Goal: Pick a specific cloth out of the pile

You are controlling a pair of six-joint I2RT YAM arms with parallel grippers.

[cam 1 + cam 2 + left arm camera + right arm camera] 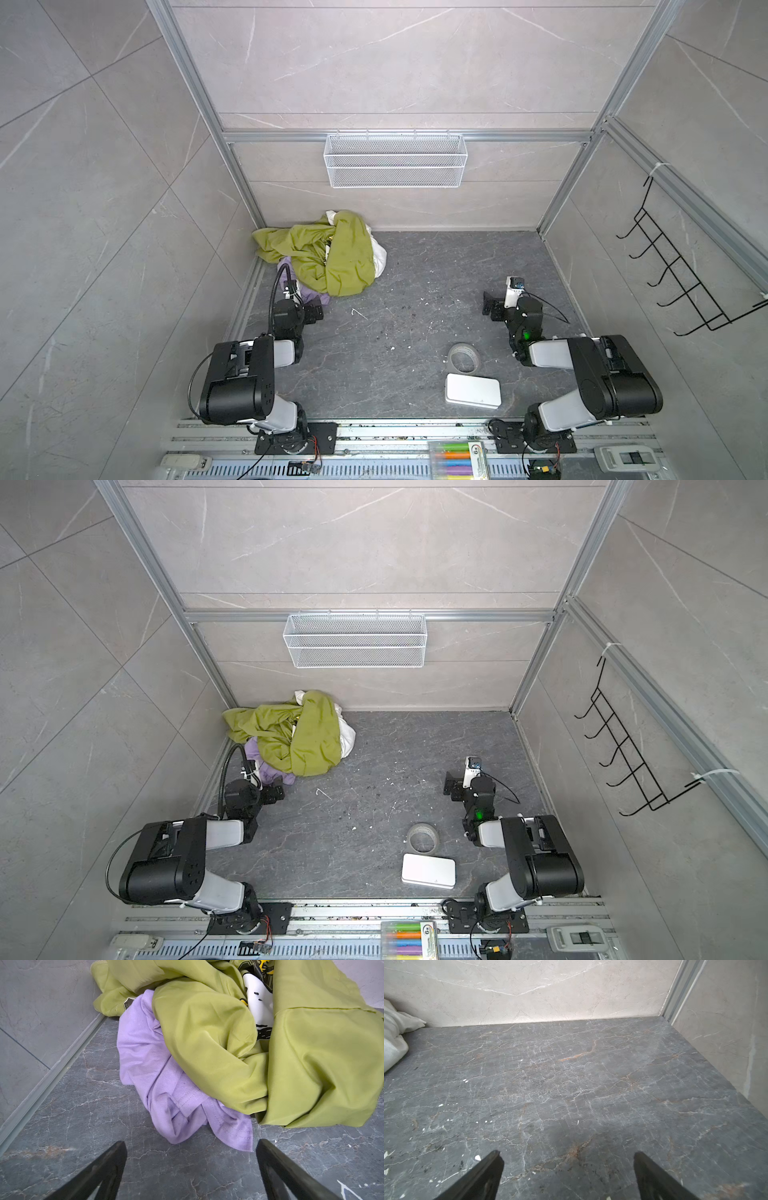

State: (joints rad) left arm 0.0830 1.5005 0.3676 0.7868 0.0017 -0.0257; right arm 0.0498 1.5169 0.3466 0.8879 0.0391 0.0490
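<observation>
Lavender fabric peeks from beneath olive green: the cloth [149, 1072] lies at the near edge of the pile [212, 1043], heaped in the far left corner of the dark marbled table [407, 291]. Its upper folds are buried under the green, and a hemmed corner spills free onto the surface. The step in hand looks to be the approach for a grasp. Done well, that would mean closing on the loose hemmed corner alone, low to the table and clear of the green overhang just beside it. The cloth could then be drawn out toward open table so the larger heap is not dragged along. The left gripper [191, 1145] hovers just short of the corner, jaws spread wide and empty, its arm reaching low from the base with the wrist tipped down at the fabric. The right gripper [568, 1156], likewise wide open and empty, hangs over bare table well apart from the pile, its arm folded back.
</observation>
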